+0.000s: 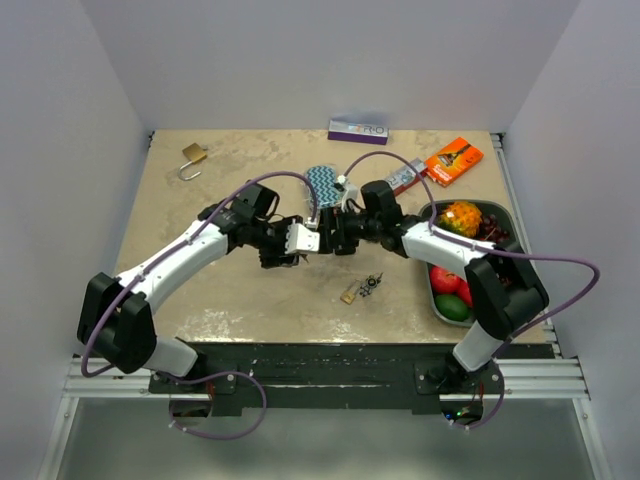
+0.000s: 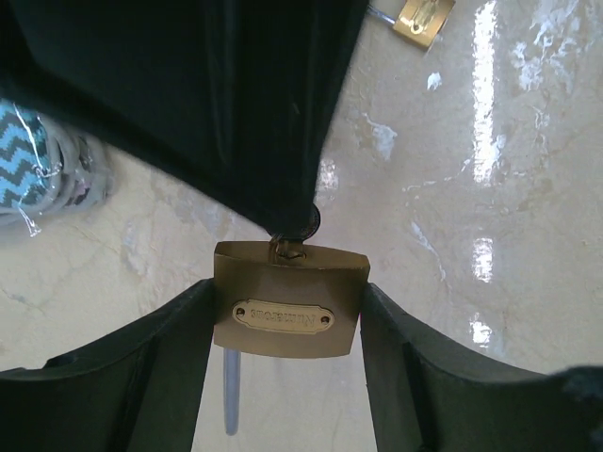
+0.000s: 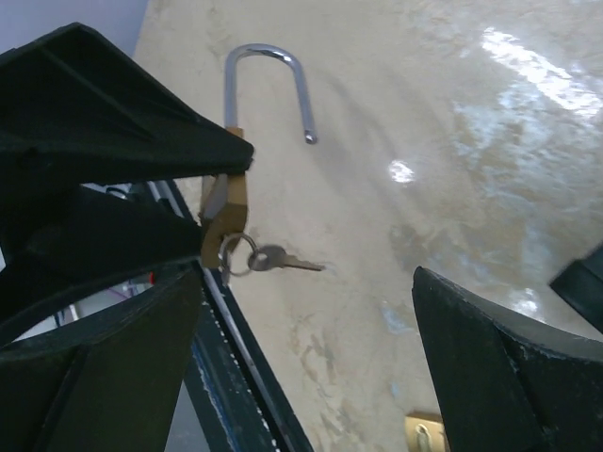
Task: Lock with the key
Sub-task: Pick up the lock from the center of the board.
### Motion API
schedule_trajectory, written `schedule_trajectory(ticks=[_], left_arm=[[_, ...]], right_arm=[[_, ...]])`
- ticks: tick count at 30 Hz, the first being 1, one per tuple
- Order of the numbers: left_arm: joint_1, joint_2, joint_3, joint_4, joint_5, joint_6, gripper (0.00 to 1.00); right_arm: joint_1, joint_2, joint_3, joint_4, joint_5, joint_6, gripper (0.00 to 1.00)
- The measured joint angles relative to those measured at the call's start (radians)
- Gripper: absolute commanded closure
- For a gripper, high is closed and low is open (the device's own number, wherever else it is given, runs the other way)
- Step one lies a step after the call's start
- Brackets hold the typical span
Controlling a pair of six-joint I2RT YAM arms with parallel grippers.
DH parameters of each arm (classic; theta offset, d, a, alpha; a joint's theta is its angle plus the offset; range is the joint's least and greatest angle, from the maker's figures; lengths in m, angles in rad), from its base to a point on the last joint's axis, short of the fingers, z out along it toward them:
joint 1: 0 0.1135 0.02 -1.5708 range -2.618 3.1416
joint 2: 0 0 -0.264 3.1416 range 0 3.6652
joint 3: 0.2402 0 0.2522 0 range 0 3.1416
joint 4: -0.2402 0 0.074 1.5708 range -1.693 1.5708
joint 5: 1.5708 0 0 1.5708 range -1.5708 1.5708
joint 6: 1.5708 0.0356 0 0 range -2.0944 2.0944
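While poised above the middle of the table (image 1: pixel 260 300), gripped the brass padlock (image 2: pixel 288 299) in the left gripper (image 2: pixel 287 311), jaws partway open, one finger (image 2: pixel 170 358) pressed to each narrow side of the body. Showed the nameplate (image 2: pixel 283 316) face-on to the left wrist camera. Stood with the shackle (image 3: pixel 268 56) swung out, one leg down in the body and the other end free in the air. Carried a key ring (image 3: pixel 239 254) at the keyhole end, with one key (image 3: pixel 287 262) jutting sideways from it. Could not tell whether another key sat in the keyhole itself.

Faced the brass padlock from the opposite side with the right gripper (image 3: pixel 306 282), jaws spread wide, nothing between them, close by the keyhole end. Met the left arm nose to nose, as seen from above.

Saw on the table, nearer the front and just right of the grippers, a small padlock (image 1: pixel 349 294) touching a bunch of keys (image 1: pixel 372 285). Saw a third padlock (image 1: pixel 193 158) lying well apart, near the far left corner. Noted behind the grippers a blue zigzag pouch (image 1: pixel 323 180), and farther back a purple box (image 1: pixel 358 130), a grey packet (image 1: pixel 405 176) and an orange packet (image 1: pixel 454 161). Found fruit piled in a metal tray (image 1: pixel 497 212) at the right edge.
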Motion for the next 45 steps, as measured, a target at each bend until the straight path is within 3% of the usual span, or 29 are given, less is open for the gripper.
schedule_trajectory(ticks=[5,11,21,25,27,29,30,33,38,45], left_arm=[[-0.04,-0.003,0.021,0.001,-0.013,-0.042,1.0],[-0.055,-0.006,0.03,-0.001,-0.023,-0.076,1.0],[-0.06,-0.024,0.031,0.0,-0.023,-0.093,1.0],[-0.06,-0.025,0.031,0.001,-0.024,-0.093,1.0],[-0.06,-0.027,0.031,0.0,-0.026,-0.093,1.0],[-0.063,-0.029,0.031,0.005,-0.032,-0.093,0.87],[-0.065,-0.03,0.031,0.008,-0.034,-0.094,0.66],[-0.066,-0.031,0.031,0.02,-0.033,-0.103,0.37],[0.002,-0.048,0.031,0.049,0.05,-0.146,0.27],[0.361,-0.093,0.056,0.002,0.258,-0.169,0.25]], right_arm=[[0.064,0.01,0.0,0.07,-0.004,0.044,0.03],[0.087,0.039,-0.001,0.139,-0.035,0.107,0.17],[0.087,0.1,-0.03,0.264,-0.111,0.256,0.59],[0.089,0.1,-0.043,0.328,-0.144,0.309,0.81],[0.089,0.1,-0.052,0.348,-0.15,0.336,1.0],[0.084,0.1,-0.061,0.359,-0.151,0.374,1.0],[0.08,0.1,-0.063,0.364,-0.156,0.387,1.0],[0.065,0.099,-0.07,0.381,-0.163,0.407,1.0],[0.025,0.074,-0.105,0.425,-0.203,0.431,1.0],[-0.051,0.021,-0.161,0.393,-0.227,0.38,1.0]])
